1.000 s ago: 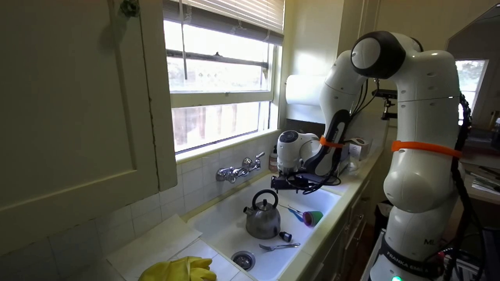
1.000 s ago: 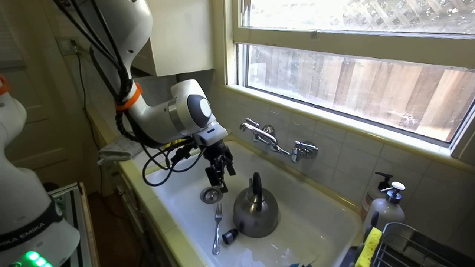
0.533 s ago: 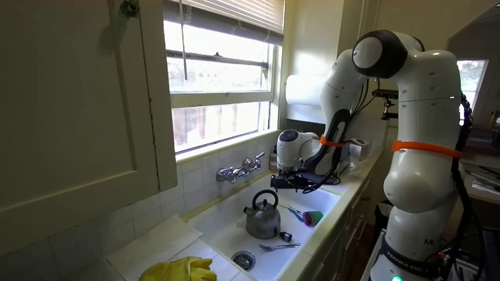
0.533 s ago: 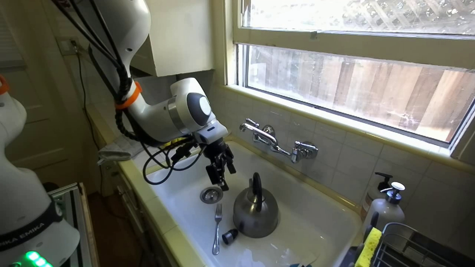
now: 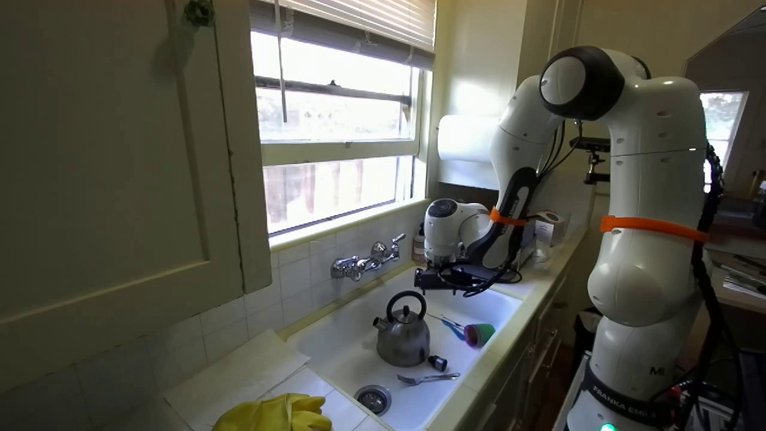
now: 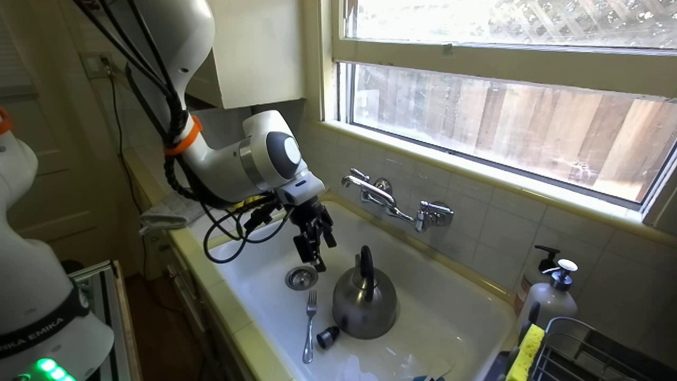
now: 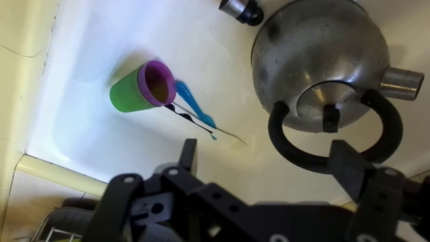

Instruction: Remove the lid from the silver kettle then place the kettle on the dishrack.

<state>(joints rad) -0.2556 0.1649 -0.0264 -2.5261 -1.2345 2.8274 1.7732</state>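
Rounded metal kettle (image 7: pixel 315 50) sitting approx 2 o'clock in wrist view, inside smooth white sink (image 6: pixel 439 325), yellow tile (image 6: pixel 237 317) edging it, pincer (image 7: pixel 267 159) hovering released, jaws wide w/ room btwn, wire dishrack (image 6: pixel 589 349) standing approx 4 o'clock in an exterior view

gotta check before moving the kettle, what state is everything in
Gripper: open, holding nothing
Silver kettle: upright
Lid: on the kettle
Spout: uncapped
Green-and-purple cup: tipped over
Fork: lying flat
Black-and-silver cap: lying on its side
Faucet: not running
Blind: partly raised
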